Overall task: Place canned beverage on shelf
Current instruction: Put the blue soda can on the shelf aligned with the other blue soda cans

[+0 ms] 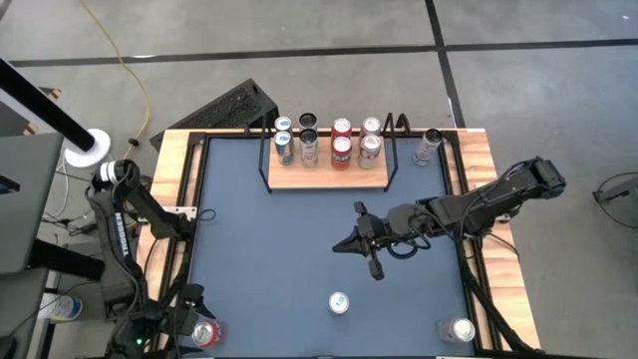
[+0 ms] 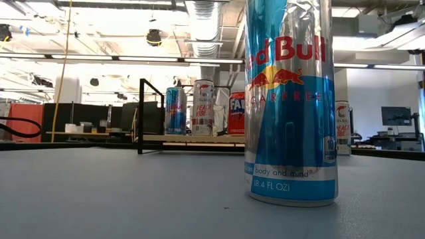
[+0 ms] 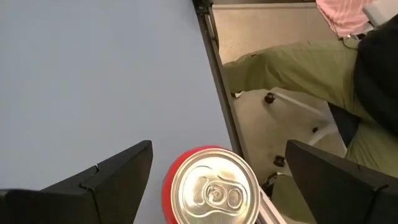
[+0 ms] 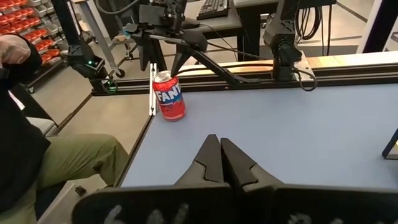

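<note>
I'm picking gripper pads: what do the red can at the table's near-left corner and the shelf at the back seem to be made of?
The red can looks like thin painted metal, likely aluminium: its bare silvery lid with pull tab shines. The shelf appears to be a matte light-wood board with visible grain, and its thin black side frames look like metal wire.

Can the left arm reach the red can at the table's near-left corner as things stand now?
Probably yes. The left gripper hangs right above the red can, jaws open to either side of its top, with nothing between them. The table edge lies close beside it.
</note>
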